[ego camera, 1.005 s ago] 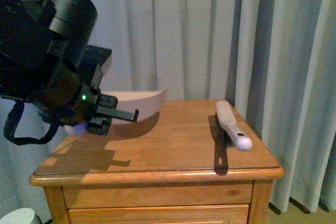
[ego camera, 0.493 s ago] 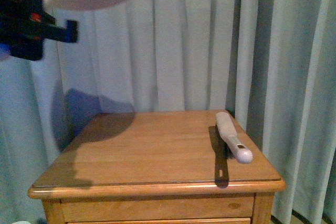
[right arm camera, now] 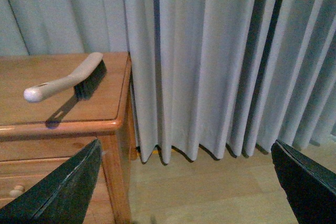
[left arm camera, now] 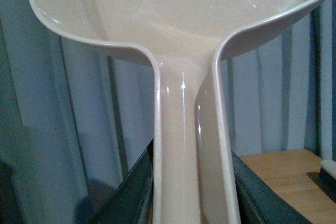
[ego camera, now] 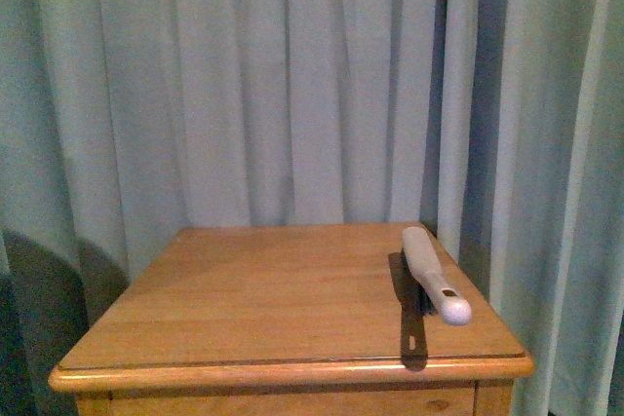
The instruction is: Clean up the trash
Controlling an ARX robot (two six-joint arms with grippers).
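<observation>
My left gripper [left arm camera: 191, 195] is shut on the handle of the pale pink dustpan [left arm camera: 178, 19], whose empty scoop fills the left wrist view in front of the curtain. My right gripper [right arm camera: 184, 182] is open and empty, hanging over the wooden floor beside the nightstand. A hand brush [ego camera: 434, 273] with a white handle and dark bristles lies on the nightstand's right side; it also shows in the right wrist view [right arm camera: 68, 80]. No crumpled white paper is in view. Neither arm shows in the front view.
The wooden nightstand [ego camera: 263, 299] stands before pale blue-grey curtains [ego camera: 292, 85]; its corner and leg [right arm camera: 113, 171] are close to my right gripper. Bare wooden floor [right arm camera: 210, 187] lies to its right.
My left arm has lifted the dustpan up and left, out of the front view. The view has shifted slightly; the brush has stayed put.
</observation>
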